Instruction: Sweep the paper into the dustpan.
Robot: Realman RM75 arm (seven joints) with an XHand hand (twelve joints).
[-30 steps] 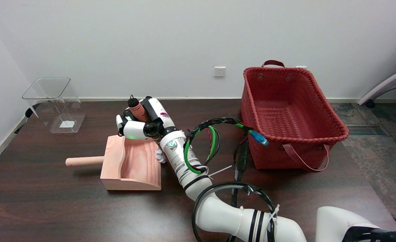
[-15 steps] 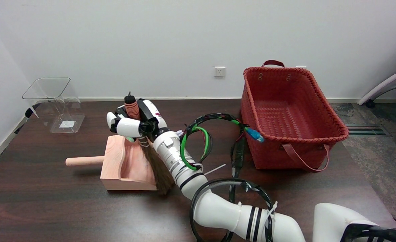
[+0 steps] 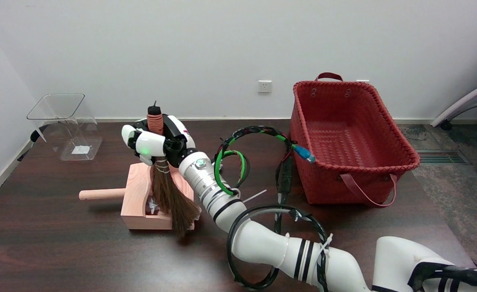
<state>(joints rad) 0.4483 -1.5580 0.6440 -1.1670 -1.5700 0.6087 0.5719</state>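
Nearest the camera, the robot's white right arm [image 3: 279, 251] with black bands enters from the lower right, looped about by black and green cables [image 3: 230, 170], and runs up and left across the dark brown wooden table [image 3: 60, 251]. The arm and its cables lie between the camera and the table's middle, covering the surface just right of the dustpan.

Next comes the pale wooden dustpan [image 3: 139, 200] with a round peg handle pointing left. It sits flat on the table, its open mouth facing right. A small brown straw hand broom [image 3: 169, 198] hangs bristles-down over that mouth; the bristles fan out and hide much of the pan's inside and its right edge. A bit of crumpled white paper [image 3: 152, 206] shows inside the dustpan, just left of the bristles, partly covered by them.

Above, the black-and-white right hand [image 3: 151, 144] grips the broom's orange-wrapped neck, fingers curled round it and pressed close, the black tip of the handle sticking up.

Well to the right stands a red woven rectangular basket [image 3: 384, 162] with strap handles. Far left, near the wall, is a clear plastic container [image 3: 66, 125]. A white wall socket [image 3: 264, 86] sits on the wall behind.
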